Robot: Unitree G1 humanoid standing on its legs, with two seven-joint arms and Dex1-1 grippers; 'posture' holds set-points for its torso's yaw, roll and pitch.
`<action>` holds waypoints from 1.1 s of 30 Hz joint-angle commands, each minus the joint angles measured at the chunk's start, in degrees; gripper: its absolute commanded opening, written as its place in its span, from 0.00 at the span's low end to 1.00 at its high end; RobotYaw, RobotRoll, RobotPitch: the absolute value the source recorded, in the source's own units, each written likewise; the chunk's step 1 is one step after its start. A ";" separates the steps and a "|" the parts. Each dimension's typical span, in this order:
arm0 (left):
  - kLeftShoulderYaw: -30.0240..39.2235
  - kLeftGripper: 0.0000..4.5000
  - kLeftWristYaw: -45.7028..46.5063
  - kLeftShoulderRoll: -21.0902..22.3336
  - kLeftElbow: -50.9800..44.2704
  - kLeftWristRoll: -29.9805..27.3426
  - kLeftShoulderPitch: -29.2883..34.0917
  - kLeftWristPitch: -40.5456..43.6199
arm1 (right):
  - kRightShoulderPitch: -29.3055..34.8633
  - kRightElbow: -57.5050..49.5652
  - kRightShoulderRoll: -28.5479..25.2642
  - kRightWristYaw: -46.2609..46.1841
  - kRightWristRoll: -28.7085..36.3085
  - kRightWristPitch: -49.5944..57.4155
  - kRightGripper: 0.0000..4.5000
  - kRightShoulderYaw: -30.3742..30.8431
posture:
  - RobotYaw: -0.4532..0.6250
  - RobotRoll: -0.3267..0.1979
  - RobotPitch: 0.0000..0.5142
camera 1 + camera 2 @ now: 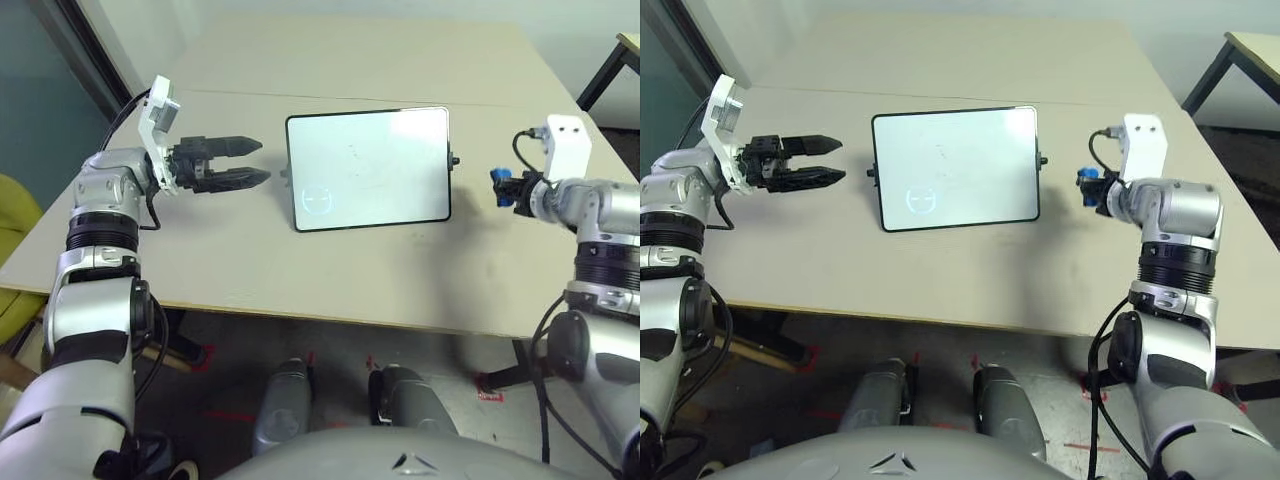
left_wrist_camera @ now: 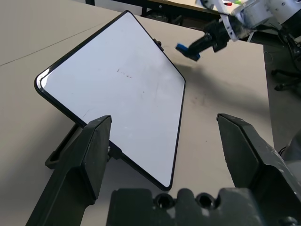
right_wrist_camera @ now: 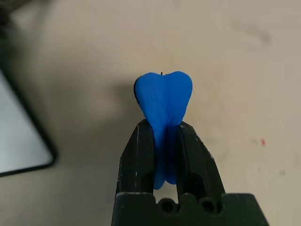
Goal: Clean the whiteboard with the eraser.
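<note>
The whiteboard point(image 1: 368, 167) lies on the table's middle, white with a thin black frame, a small ring of reflected light near its front left corner and faint marks at its centre. My left gripper point(image 1: 255, 162) hovers open just left of the board, its fingers point(image 2: 89, 155) pointing at the board's left edge. My right gripper point(image 1: 499, 187) hangs above the table to the right of the board, shut on the blue eraser point(image 3: 164, 101), which is squeezed between the two black fingers point(image 3: 138, 155) and sticks out past their tips. The eraser point(image 2: 187, 50) is clear of the board.
The beige table point(image 1: 330, 280) has bare room in front of and behind the board. A dark table leg point(image 1: 600, 80) stands at the far right, and a yellow-green seat point(image 1: 12, 230) sits off the table's left side.
</note>
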 commanded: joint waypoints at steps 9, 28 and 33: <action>0.43 1.00 0.13 1.05 -0.81 -0.66 0.60 0.55 | -1.05 0.67 -2.27 -2.38 5.10 5.18 0.64 1.37 | 0.59 0.62 0.14; 10.43 1.00 51.35 -1.95 7.12 5.17 6.67 -17.08 | 6.28 18.05 -6.66 -2.82 10.16 -60.44 1.00 -5.43 | 0.60 0.62 0.15; 11.66 1.00 68.64 -4.88 10.62 7.27 10.34 -24.06 | 7.22 27.85 -5.63 -5.66 10.73 -71.78 1.00 -5.67 | 0.61 0.62 0.13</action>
